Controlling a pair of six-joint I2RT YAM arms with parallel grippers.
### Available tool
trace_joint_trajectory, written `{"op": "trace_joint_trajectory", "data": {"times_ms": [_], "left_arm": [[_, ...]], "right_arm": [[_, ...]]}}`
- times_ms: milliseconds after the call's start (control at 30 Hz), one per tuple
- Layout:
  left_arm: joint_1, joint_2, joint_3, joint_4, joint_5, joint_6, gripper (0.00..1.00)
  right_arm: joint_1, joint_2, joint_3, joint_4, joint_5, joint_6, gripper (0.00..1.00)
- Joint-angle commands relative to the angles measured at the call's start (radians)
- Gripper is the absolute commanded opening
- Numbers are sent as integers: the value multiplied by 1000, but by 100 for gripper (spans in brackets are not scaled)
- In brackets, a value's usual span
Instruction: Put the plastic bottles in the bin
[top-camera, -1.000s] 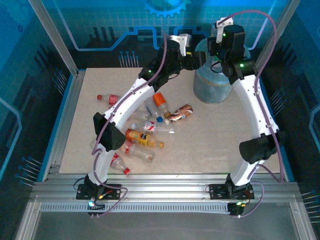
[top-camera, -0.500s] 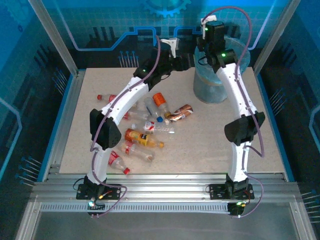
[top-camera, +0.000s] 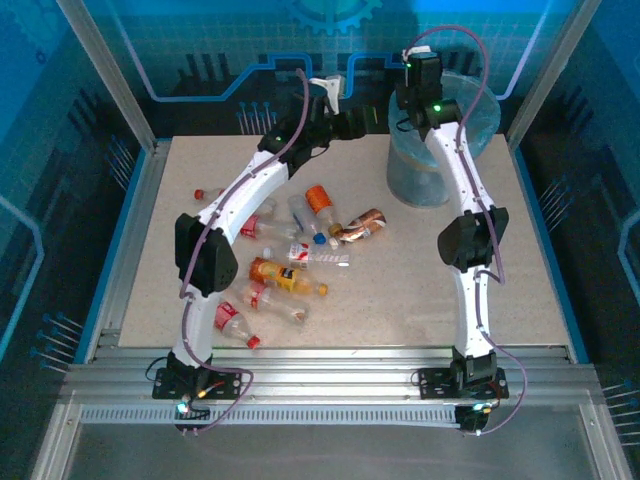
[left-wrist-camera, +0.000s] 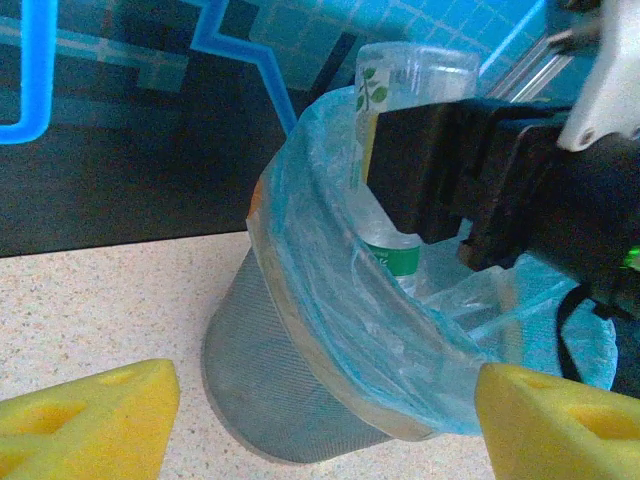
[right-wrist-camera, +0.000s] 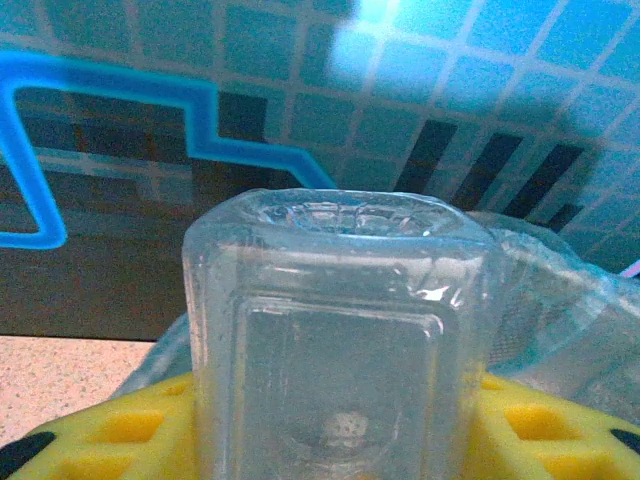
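Over the bin, the right gripper is gripping a bottle neck-down, seemingly for dropping. The left gripper is hovering open, empty.

Soft light is falling from above on the pale bench, the arms are casting only faint shadows on it, and the blue walls are glowing. In the right wrist view the clear bottle is sitting very close and looking blurry, with a bright spot shining on the wall behind. In the left wrist view the yellow fingers are looking fuzzy.
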Motion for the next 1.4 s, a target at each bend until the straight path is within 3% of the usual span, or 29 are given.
{"op": "trace_joint_trajectory", "data": {"times_ms": [0,233,933,1133,1367], "left_arm": [[11,15,0,39,32,-13,79],[13,22,1,49,30,-22,79],[13,21,15,36,27,-35,79],[14,-56,-22,10,16,-17,79],[14,-260,-215,6,1,26,79]], "right_arm": [[-19,43,39,55,-29,35,57],[-22,36,39,60,-39,37,72],[-21,-69,35,25,-117,84,73],[32,-152,34,-35,-145,87,73],[144,-282,-5,-116,-146,66,73]]}}
